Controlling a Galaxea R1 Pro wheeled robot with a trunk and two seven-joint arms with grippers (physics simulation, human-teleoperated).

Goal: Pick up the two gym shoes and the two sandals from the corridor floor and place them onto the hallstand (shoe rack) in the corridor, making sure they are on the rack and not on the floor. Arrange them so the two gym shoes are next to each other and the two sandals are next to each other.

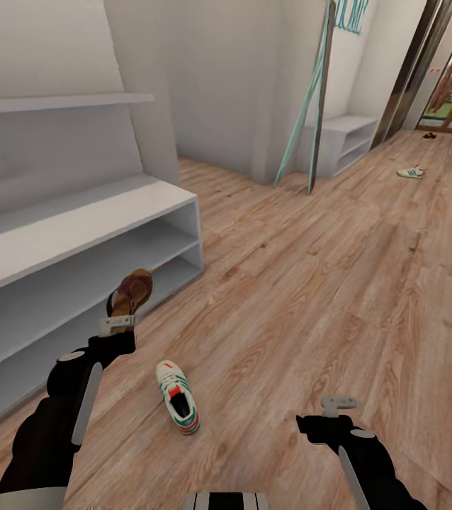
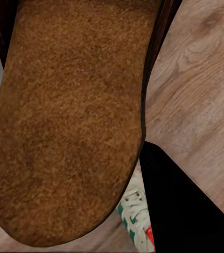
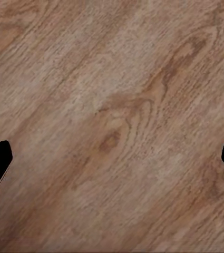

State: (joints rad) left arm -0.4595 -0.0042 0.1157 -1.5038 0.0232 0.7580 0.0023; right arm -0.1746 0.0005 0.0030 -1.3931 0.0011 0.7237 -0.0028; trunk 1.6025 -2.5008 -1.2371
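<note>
Nearby, gym shoe [image 1: 177, 396] beside sandal-gripping left pincer [image 1: 117, 324], floor [image 1: 325, 283].

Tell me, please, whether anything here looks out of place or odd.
Yes. One gym shoe lies alone on the corridor floor near the hallstand, and its mate lies far down the corridor. A small dark thing, perhaps a sandal, lies by the far doorway. The left gripper holds a sandal upright.

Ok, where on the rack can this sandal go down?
The hallstand's bench top and both open shelves look bare along their visible length. The left gripper holds the sandal just outside the lower shelves' right end. One gym shoe lies on the floor nearby.
</note>
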